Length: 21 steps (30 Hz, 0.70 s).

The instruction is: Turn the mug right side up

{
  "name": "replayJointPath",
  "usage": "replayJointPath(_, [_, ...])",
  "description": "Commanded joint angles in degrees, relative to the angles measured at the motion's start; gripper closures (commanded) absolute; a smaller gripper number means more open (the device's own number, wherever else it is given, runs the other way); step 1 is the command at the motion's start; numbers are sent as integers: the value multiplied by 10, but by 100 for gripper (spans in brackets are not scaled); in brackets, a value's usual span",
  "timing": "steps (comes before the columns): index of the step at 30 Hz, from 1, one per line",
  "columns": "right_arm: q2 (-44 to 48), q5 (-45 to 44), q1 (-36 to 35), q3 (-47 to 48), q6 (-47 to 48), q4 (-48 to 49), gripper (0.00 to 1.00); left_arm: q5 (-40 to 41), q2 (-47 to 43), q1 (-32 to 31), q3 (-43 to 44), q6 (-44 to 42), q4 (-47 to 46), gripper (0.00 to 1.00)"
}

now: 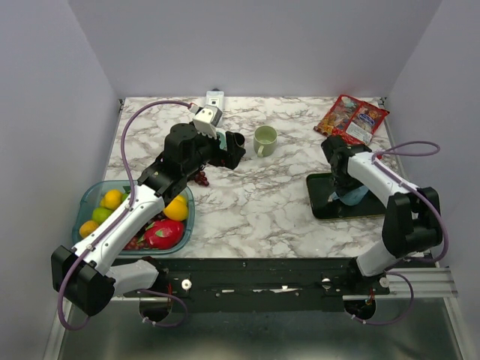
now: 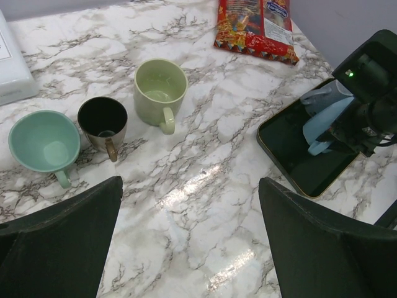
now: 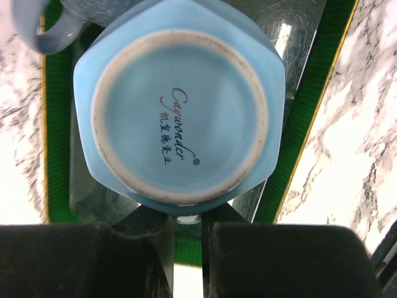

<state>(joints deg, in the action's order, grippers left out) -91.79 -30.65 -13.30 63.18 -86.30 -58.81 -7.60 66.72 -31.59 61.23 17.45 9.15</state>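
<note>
**Right wrist view: blue mug sits base-up on the tray**

The blue mug (image 3: 180, 118) is upside down. Its unglazed foot ring and printed maker's mark face the camera, and its handle points to the bottom of the view. It rests on a dark tray (image 3: 310, 105) with a green rim, which lies on the right side of the marble desk (image 1: 255, 202).

The right tool (image 3: 189, 233) is at the mug's edge. Its fingers (image 3: 273, 261) are drawn close together, with a sliver of the mug's handle showing in the narrow gap. They are clamped on the mug.

The left wrist view shows the left tool (image 2: 189, 183) with its fingers spread wide apart and nothing between them, above bare marble. Beyond it three mugs stand upright in a row: a teal mug (image 2: 43, 139), a dark-lined mug (image 2: 103, 121) and a pale green mug (image 2: 160, 90).

A red snack packet (image 2: 254, 25) lies at the far right. A bowl of fruit (image 1: 90, 196) sits near the left arm.
</note>
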Motion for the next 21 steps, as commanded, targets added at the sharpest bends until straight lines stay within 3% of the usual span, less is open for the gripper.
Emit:
replayJointPath(1, [71,-8,-4,19,14,-31,100,-20,1,2,0,7,-11,1])
replayJointPath(6, [190,29,-8,2,56,-11,100,-43,3,3,4,15,-13,1])
replayJointPath(12, [299,123,-9,0,158,84,100,-105,8,3,19,42,-21,1])
replayJointPath(17, [386,273,-9,-49,277,315,99,-178,14,3,35,79,-49,1])
replayJointPath(21, [419,392,-20,-63,320,472,99,-235,17,3,36,127,-89,1])
